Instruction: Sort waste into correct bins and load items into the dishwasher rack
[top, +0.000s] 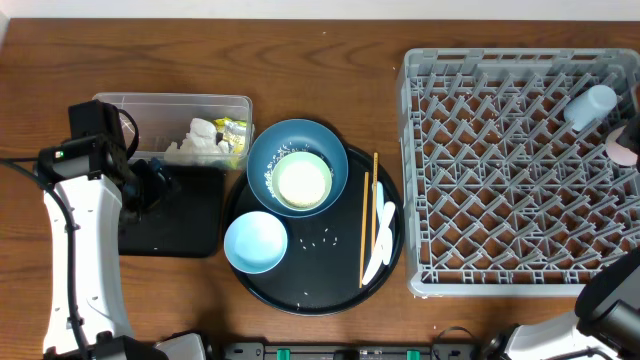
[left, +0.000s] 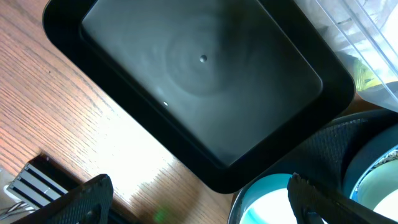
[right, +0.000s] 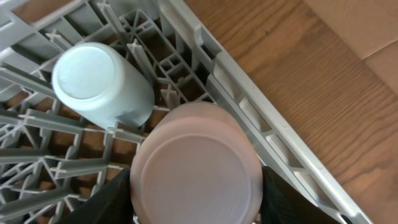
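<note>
My left gripper (left: 200, 200) is open and empty above the shallow black rectangular tray (left: 199, 81), close to the small light-blue bowl (left: 268, 204). The clear tub (top: 170, 105) holds crumpled white napkins (top: 198, 140) and the yellow-green wrapper (top: 235, 135). The big dark-blue bowl (top: 297, 160) holds a pale cup (top: 302, 181) and rice. Chopsticks (top: 365, 225) and the white spoon (top: 380, 240) lie on the round tray. My right gripper (right: 196, 190) is shut on an upturned pink cup (right: 196, 168) over the rack's (top: 520, 170) far right corner, beside an upturned pale-blue cup (right: 102, 84).
The round black tray (top: 310, 295) carries the bowls, chopsticks, spoon and loose rice grains (top: 322, 240). The black rectangular tray (top: 190, 225) lies just in front of the clear tub. The rack's wall (right: 267, 124) runs next to the pink cup, with bare wooden table beyond it.
</note>
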